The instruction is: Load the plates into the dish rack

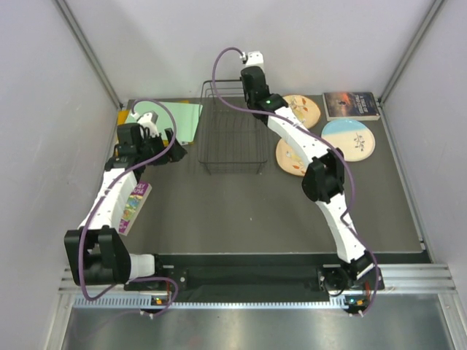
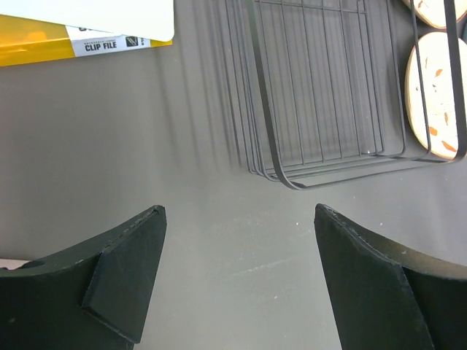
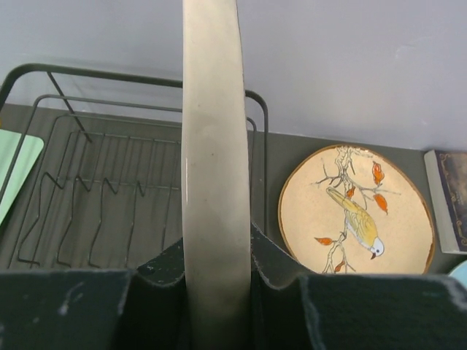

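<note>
Right wrist view: the right gripper [image 3: 217,281] is clamped on the cream plate [image 3: 211,146], one finger per face, gripping low on the rim. The plate stands upright, edge-on to the cam, so its long axis runs straight up out of the jaws & its faces look left/right. Its lower edge is hidden behind the fingers, so I can't tell how far it sits above the wires.

Outward from there, the dish rack [image 3: 139,175] lies below & mostly left of the plate. The rack's right end wall shows just right of the plate's edge. So the plate hangs w/in the rack's footprint at the right end, prob not yet seated. Zigzag divider wires sit on the rack floor further left. Past the end wall a bird plate [image 3: 354,211] lies flat, w/ a book [image 3: 449,204] beyond it.

Top external agrees: the right arm reaches over the rack's far-right corner. A second bird plate [image 1: 292,157] & the blue plate [image 1: 349,138] lie flat to the right of the rack, apart from it.

The left gripper [image 2: 239,209] gapes wide w/ nothing btwn its fingers. It hangs over the table [image 2: 109,146] left of the rack, near a clip-file pack [image 2: 73,40]. It's the farther arm from every plate.

Judgement: the step is lowering plate 1 of 4. The move turns on keeping the plate vertical & dropping it straight down btwn wires. Whether its plane matches the divider direction, can't tell. Risk: the rim catches the end wall or a divider tip & the plate tilts in the grip.
</note>
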### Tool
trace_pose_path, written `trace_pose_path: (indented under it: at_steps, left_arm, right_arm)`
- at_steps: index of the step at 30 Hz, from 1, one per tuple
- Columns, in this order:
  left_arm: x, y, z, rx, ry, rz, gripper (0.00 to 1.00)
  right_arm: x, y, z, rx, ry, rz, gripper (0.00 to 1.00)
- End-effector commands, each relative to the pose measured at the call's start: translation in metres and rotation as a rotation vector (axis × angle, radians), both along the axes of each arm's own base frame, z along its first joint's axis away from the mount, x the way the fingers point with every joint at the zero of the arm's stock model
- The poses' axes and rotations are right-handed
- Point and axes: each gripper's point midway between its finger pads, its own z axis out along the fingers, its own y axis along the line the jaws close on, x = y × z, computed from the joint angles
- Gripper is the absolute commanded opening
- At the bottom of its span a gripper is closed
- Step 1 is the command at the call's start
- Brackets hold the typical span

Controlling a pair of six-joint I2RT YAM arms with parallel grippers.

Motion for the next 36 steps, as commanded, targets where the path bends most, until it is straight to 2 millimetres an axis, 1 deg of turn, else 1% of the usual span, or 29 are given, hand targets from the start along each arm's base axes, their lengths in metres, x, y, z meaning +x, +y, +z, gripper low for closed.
trace_pose_path:
  at_steps: [1,4,6,7,9,12,18,19,20,21,22,23,24,25,26,27,28,29,30,31,32,33,34,35,36]
  left_arm:
    - [0.006,-0.002,0.005,-0.024,-0.031,-0.008,0.87]
    - [0.008,-0.001,0.007,-0.022,-0.033,-0.005,0.87]
    - [0.008,-0.001,0.007,-0.02,-0.033,-0.005,0.87]
    - [0.009,-0.001,0.006,-0.022,-0.03,-0.002,0.87]
    - [0.011,0.0,0.005,-0.022,-0.031,0.002,0.87]
    - [0.013,-0.001,0.001,-0.028,-0.02,0.006,0.87]
    - [0.016,0.0,-0.004,-0.032,-0.008,0.008,0.87]
    - [0.017,0.0,-0.004,-0.033,-0.008,0.009,0.87]
    - [0.017,0.0,-0.005,-0.033,-0.006,0.009,0.87]
    - [0.018,0.0,-0.006,-0.034,-0.003,0.009,0.87]
    - [0.018,-0.001,-0.006,-0.037,0.0,0.004,0.87]
    - [0.018,-0.002,-0.007,-0.039,0.002,0.004,0.87]
    - [0.019,-0.002,-0.007,-0.042,0.002,0.002,0.87]
    - [0.02,-0.003,-0.007,-0.047,0.003,0.0,0.87]
    - [0.021,-0.003,-0.006,-0.049,0.0,-0.004,0.87]
    - [0.021,-0.004,-0.004,-0.051,-0.006,-0.008,0.87]
    - [0.021,-0.005,-0.004,-0.054,-0.006,-0.013,0.87]
    - [0.022,-0.005,-0.002,-0.052,-0.014,-0.013,0.87]
    - [0.024,-0.005,0.0,-0.051,-0.019,-0.014,0.87]
    - [0.024,-0.004,0.0,-0.045,-0.023,-0.016,0.86]
    - [0.025,-0.003,0.001,-0.04,-0.029,-0.016,0.86]
    - [0.027,-0.003,0.006,-0.032,-0.044,-0.019,0.86]
    - [0.028,-0.001,0.008,-0.02,-0.055,-0.017,0.86]
    - [0.029,0.002,0.01,-0.003,-0.064,-0.006,0.85]
    - [0.031,0.005,0.019,0.013,-0.087,0.01,0.85]
  right_arm:
    - [0.011,0.001,0.071,0.146,-0.197,-0.038,0.0]
    - [0.013,0.003,0.052,0.147,-0.157,-0.043,0.0]
    - [0.012,0.007,0.034,0.156,-0.114,-0.045,0.0]
    - [0.011,0.009,0.03,0.159,-0.102,-0.043,0.0]
    - [0.01,0.013,0.012,0.161,-0.066,-0.05,0.0]
    - [0.009,0.017,-0.005,0.155,-0.037,-0.052,0.0]
    - [0.011,0.02,-0.026,0.145,-0.008,-0.057,0.0]
    - [0.011,0.021,-0.027,0.145,-0.009,-0.052,0.0]
    - [0.012,0.023,-0.029,0.139,-0.005,-0.04,0.02]
    - [0.012,0.024,-0.031,0.135,0.0,-0.034,0.09]
    - [0.011,0.026,-0.031,0.136,0.002,-0.022,0.31]
    - [0.011,0.026,-0.032,0.123,0.004,-0.012,0.44]
    - [0.01,0.026,-0.024,0.122,-0.004,-0.005,0.58]
    - [0.009,0.025,-0.02,0.116,-0.009,0.002,0.79]
    - [0.007,0.022,-0.018,0.094,-0.009,0.005,0.85]
    - [0.003,0.018,0.002,0.101,-0.034,0.005,0.93]
    - [0.002,0.013,0.014,0.104,-0.046,0.01,1.0]
    - [-0.001,0.009,0.017,0.091,-0.043,0.024,1.0]
    - [-0.008,0.003,0.048,0.112,-0.078,0.037,1.0]
    - [-0.011,-0.003,0.048,0.108,-0.067,0.053,1.0]
    - [-0.015,-0.008,0.057,0.117,-0.076,0.063,1.0]
    - [-0.028,-0.016,0.091,0.141,-0.118,0.079,1.0]
    - [-0.031,-0.027,0.101,0.143,-0.127,0.084,1.0]
    - [-0.035,-0.038,0.097,0.14,-0.108,0.071,1.0]
    - [-0.047,-0.055,0.123,0.164,-0.137,0.061,1.0]
